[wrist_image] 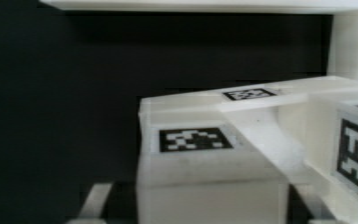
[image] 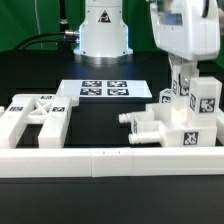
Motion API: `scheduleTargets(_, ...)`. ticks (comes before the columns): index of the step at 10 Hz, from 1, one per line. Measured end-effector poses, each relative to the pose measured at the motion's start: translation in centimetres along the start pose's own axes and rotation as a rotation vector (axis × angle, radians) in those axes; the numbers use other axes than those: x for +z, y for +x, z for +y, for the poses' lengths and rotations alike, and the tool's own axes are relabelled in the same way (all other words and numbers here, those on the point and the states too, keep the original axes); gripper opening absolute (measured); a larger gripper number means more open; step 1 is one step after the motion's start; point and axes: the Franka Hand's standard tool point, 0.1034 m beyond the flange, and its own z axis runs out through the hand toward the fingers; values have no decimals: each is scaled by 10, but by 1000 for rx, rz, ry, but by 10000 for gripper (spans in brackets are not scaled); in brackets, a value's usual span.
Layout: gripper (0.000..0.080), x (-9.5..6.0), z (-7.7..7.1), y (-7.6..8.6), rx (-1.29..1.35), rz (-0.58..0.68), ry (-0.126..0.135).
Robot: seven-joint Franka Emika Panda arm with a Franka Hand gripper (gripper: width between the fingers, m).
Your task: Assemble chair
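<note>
The chair's joined white parts (image: 168, 122) stand at the exterior view's right, a blocky cluster with black-and-white tags and pegs sticking out toward the left. My gripper (image: 180, 88) comes down from above onto the cluster's upper block. In the wrist view that tagged white block (wrist_image: 202, 150) fills the space between my fingers (wrist_image: 101, 200), which flank its two sides closely; the gripper (wrist_image: 204, 208) is shut on it. A loose white frame part (image: 35, 115) of the chair lies at the exterior view's left.
The marker board (image: 103, 88) lies flat at the middle back, in front of the robot base (image: 103, 35). A long low white border wall (image: 110, 160) runs along the front of the black table.
</note>
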Motion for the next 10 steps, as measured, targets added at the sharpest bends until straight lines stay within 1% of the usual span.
scheduleTargets(1, 289, -13, 2, 0, 8, -7, -13)
scheduleTargets(2, 289, -22, -4, -2, -17, 12, -23)
scheduleTargets(3, 289, -19, -5, -1, -19, 14, -17)
scheduleTargets(4, 289, -17, -4, -2, -17, 17, -22)
scheduleTargets(5, 289, -15, -2, -9, 4, 44, -30)
scheduleTargets(6, 289, -11, 2, -21, 6, 80, -40)
scheduleTargets(7, 289, -12, 8, -25, 59, 92, -60)
scheduleTargets(8, 289, -15, 10, -27, 86, 106, -68)
scheduleTargets(9, 289, -15, 13, -27, 85, 148, -78)
scheduleTargets(10, 289, -15, 14, -35, 80, 175, -72)
